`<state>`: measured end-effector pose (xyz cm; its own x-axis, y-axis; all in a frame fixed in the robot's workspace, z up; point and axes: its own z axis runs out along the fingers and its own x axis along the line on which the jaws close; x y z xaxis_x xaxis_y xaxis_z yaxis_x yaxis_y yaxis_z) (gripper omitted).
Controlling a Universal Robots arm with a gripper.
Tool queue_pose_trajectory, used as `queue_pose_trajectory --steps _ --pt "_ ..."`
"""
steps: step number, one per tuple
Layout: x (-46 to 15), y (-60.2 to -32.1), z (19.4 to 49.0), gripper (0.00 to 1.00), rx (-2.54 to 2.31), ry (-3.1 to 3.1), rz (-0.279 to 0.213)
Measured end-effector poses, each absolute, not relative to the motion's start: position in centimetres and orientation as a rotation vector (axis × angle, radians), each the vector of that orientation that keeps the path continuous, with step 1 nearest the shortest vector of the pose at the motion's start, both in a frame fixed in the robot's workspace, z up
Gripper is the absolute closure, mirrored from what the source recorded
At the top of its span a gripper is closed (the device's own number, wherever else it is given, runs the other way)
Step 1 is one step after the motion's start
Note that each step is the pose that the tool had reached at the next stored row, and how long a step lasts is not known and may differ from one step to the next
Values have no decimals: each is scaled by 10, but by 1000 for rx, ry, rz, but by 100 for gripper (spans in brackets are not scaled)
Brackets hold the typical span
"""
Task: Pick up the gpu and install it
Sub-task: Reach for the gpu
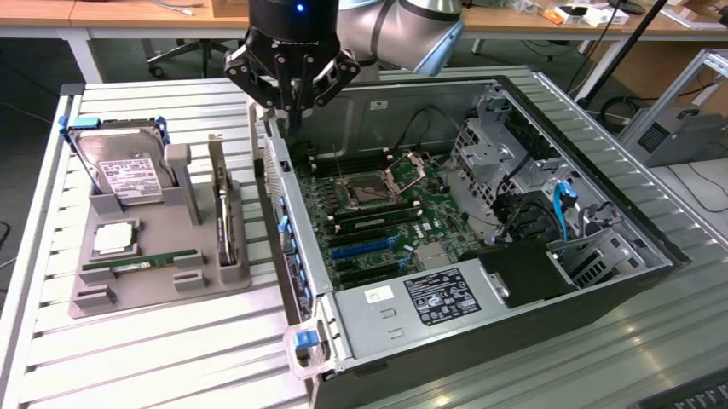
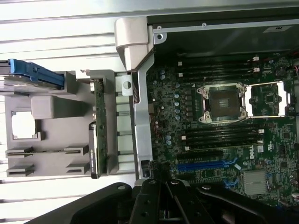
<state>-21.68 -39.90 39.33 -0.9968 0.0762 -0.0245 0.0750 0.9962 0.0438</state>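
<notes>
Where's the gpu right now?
In the exterior view's left half, the gpu stands on edge in the grey holder, between the hard drive and the open computer case.

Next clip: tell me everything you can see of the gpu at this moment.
The gpu, a flat rectangular card with a green circuit board and a dark cooler on one face, stands on its long edge in the grey plastic holder tray, at the exterior view's left of the open black computer case. Grey uprights of the tray brace it near both ends, and a silver metal bracket closes one end. Nothing else touches it; it has not been picked up.
</notes>
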Motion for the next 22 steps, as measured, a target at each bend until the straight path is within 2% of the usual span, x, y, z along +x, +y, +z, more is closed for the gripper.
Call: queue_pose_trajectory --steps 22 --pt "-228 -399 393 89 118 3112 67"
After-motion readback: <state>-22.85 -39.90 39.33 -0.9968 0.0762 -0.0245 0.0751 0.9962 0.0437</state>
